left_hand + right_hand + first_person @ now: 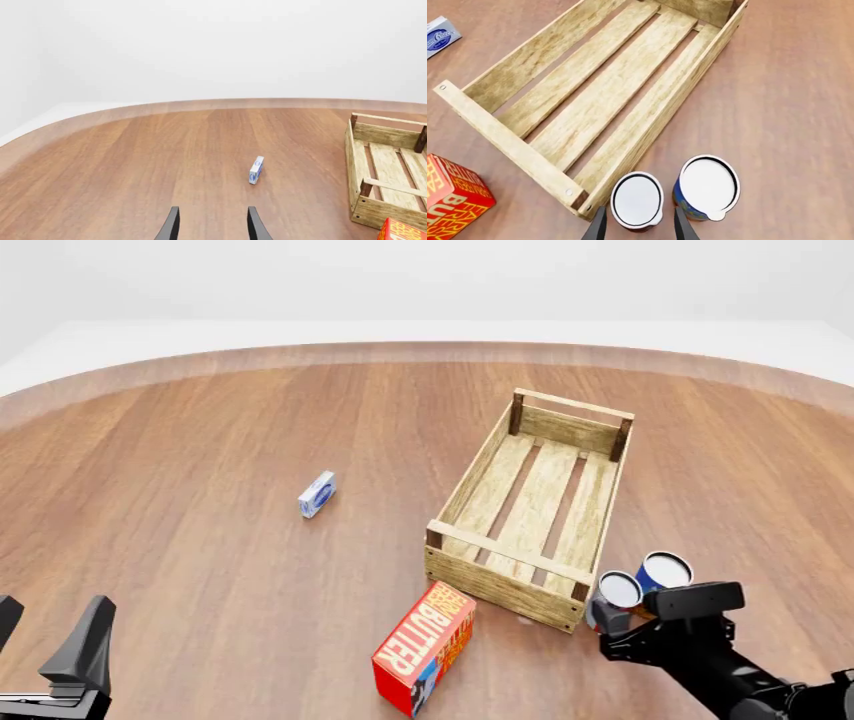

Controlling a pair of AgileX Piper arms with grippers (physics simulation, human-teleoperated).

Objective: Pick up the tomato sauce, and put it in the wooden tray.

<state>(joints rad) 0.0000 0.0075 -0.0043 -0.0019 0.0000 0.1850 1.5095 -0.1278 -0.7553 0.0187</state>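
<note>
The tomato sauce (636,200) stood upright between the right gripper's (639,225) spread fingers, low in the frame, not yet pinched.

A broad reddish-brown wooden table (200,470) with a curved far edge is lying under even light, a plain white backdrop (427,280) rising behind.

Upright tomato sauce (636,200) beside wooden tray (647,125)
</note>
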